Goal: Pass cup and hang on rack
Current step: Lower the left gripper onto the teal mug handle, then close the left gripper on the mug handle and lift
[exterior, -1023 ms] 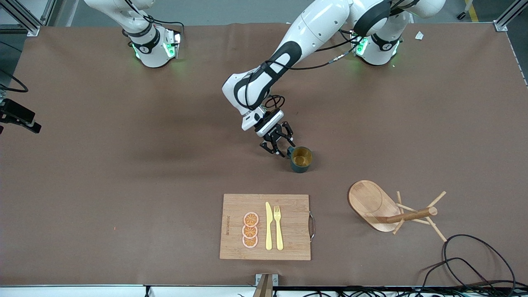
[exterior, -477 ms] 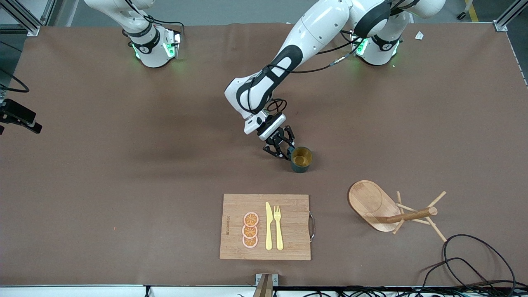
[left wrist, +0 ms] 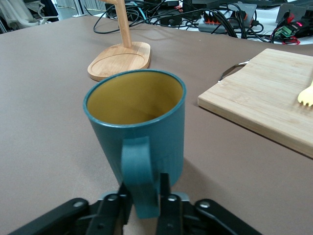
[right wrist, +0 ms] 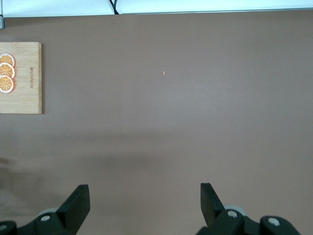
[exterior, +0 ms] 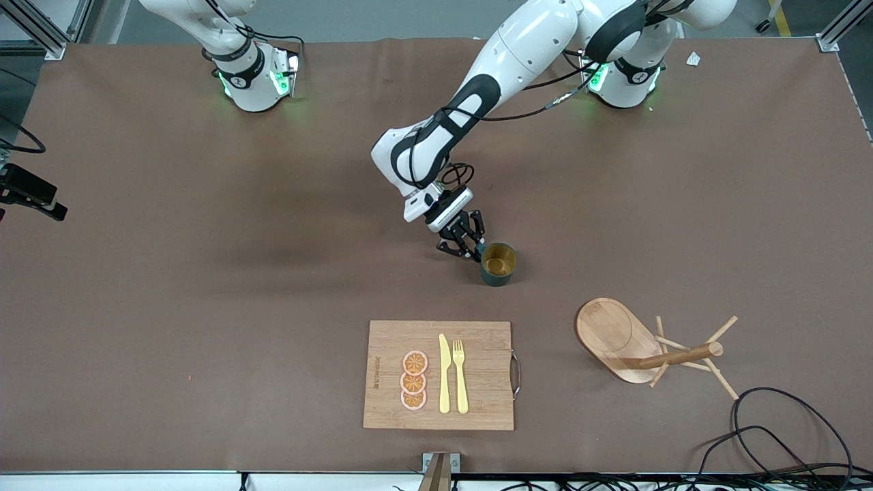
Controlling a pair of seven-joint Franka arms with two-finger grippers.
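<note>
the right gripper is waiting with its fingers spread wide over bare brown table, only partly in the front view at the far left edge of the frame; only the corner of the cutting board with orange slices is showing at the upper left of its wrist view. in the centre of the front view the left gripper is sitting low at the table, its fingers pinching the loop handle of the teal cup, which is standing upright on the table, above the bamboo cutting board with its yellow knife and fork. the wooden rack is standing at the lower right. judging from this, the grasp looks made but the lift and the hanging on a peg are left to do. the surface is looking like a plain brown mat; black cables are trailing at the lower right corner
</note>
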